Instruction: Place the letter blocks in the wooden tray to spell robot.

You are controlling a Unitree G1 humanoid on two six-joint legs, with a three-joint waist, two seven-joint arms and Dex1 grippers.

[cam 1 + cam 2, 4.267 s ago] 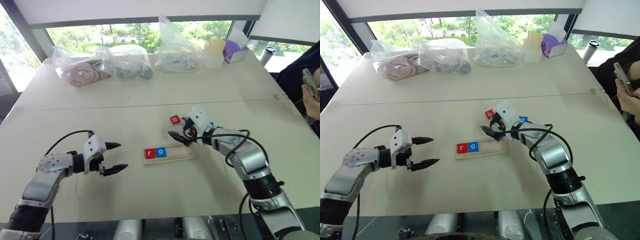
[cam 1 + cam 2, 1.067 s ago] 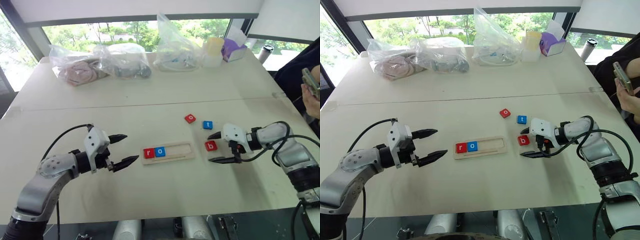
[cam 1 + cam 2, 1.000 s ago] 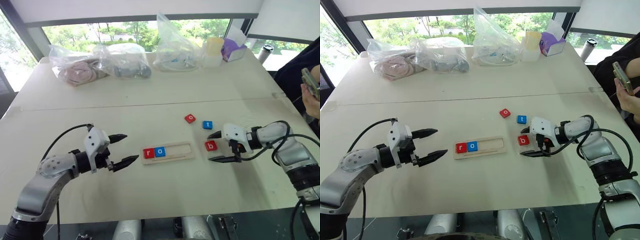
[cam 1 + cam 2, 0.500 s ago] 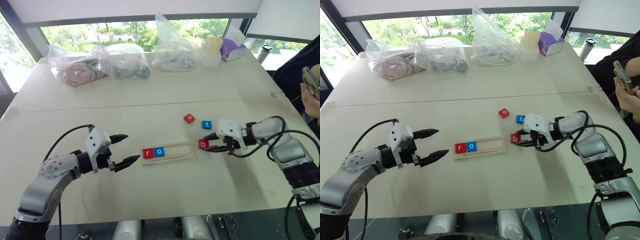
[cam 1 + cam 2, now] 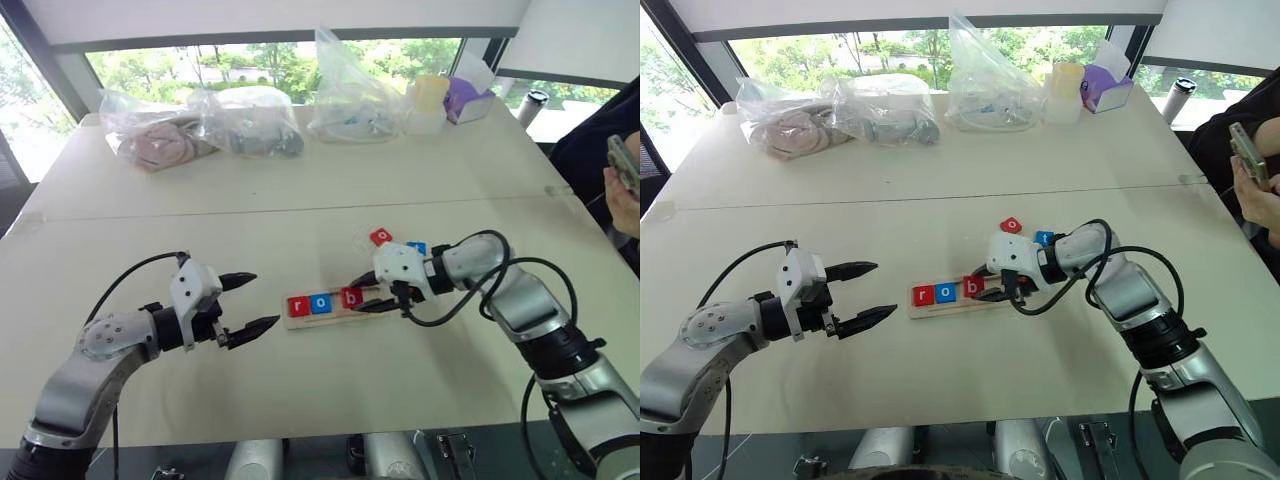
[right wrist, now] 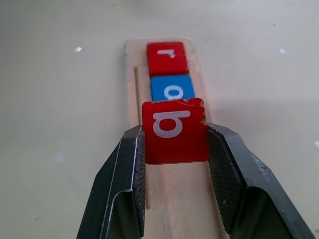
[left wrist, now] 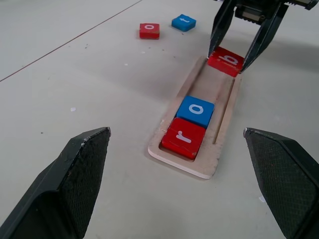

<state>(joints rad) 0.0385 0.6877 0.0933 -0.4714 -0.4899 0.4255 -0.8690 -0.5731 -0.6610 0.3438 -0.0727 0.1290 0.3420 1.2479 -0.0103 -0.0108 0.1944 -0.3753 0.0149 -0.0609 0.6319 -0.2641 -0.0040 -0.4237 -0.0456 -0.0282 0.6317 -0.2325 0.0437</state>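
Step 3: placing the b.
Right gripper (image 6: 175,194) clamps red b block (image 6: 174,131) over the wooden tray (image 7: 224,112), beside blue o (image 7: 195,111) (mid-desk); next: lower flat, release. Left gripper (image 5: 245,303) wide open, empty.

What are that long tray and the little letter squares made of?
The wooden tray looks like pale, unvarnished wood: matte, with a raised rim. The letter blocks, like the red b, seem painted wood or plastic; the chipped corner hints at paint, but it is hard to say.
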